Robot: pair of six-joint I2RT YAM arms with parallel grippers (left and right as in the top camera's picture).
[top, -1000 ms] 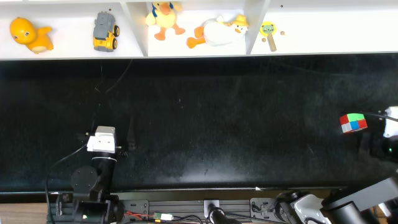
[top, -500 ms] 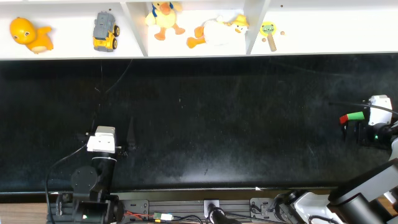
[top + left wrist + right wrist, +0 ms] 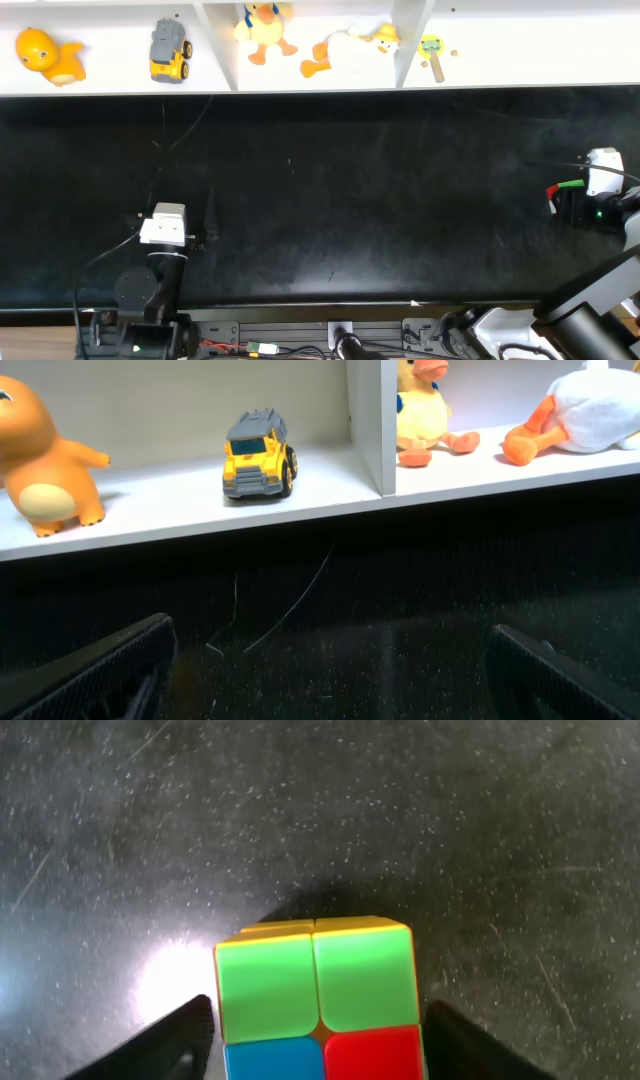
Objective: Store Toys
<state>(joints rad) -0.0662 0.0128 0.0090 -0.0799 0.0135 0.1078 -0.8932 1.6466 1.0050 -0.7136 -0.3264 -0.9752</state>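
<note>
Two arms stand at the black tabletop (image 3: 350,200). The right gripper (image 3: 318,1020) is low over the tabletop with its jaws spread, and a two-by-two puzzle cube (image 3: 315,985) sits on the surface between its fingers (image 3: 185,1035). Each finger is just beside one side of the cube; whether they press on it cannot be told. The cube's face towards the gripper shows two green squares, a blue one and a red one.

The left gripper (image 3: 330,675) is wide open, holds nothing, and hangs well above the tabletop. Straight ahead of it, well apart, runs a white shelf (image 3: 365,420) split by upright dividers. In the compartment ahead of this gripper an orange cartoon-lizard figure (image 3: 45,455) and a yellow-and-grey toy truck (image 3: 258,455) stand apart from each other. Beyond the divider, a yellow plush duck (image 3: 425,410) sits upright beside a white plush duck (image 3: 590,415) lying on its side.
</note>
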